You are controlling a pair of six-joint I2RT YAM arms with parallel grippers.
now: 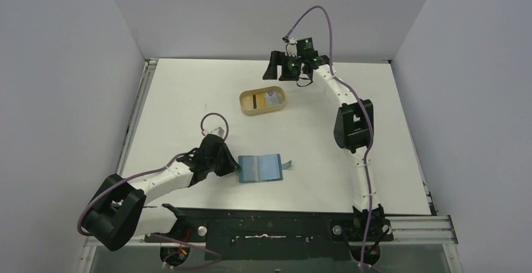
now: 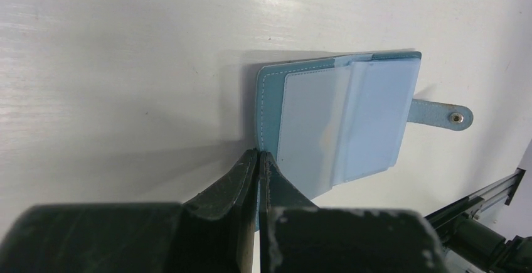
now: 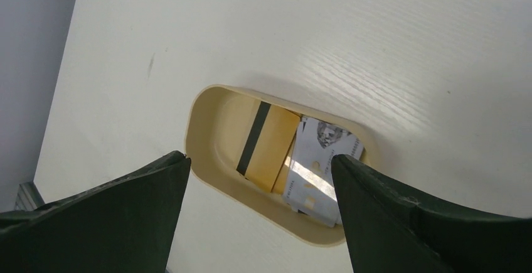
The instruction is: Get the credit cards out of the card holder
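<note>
Left tool [image 2: 258, 155] closed tight at card holder [image 2: 270, 100] edge, grip unclear; right tool [image 3: 260, 159] spread wide above tray [image 3: 190, 132].

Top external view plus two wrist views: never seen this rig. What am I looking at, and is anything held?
These are two robot arms bolted at the near edge of a white table. The top view looks down from above and behind them. Each of the other two pictures comes from a camera on one wrist, looking past that arm's own jaws. The left arm has its jaws shut on the edge of the open teal card holder, which lies flat. The right arm hangs over a tan oval tray farther back, with its jaws open and empty. In the tray lie a yellow card with a black stripe and a whitish card. Whether the holder's pale pockets contain any cards cannot be told.
</note>
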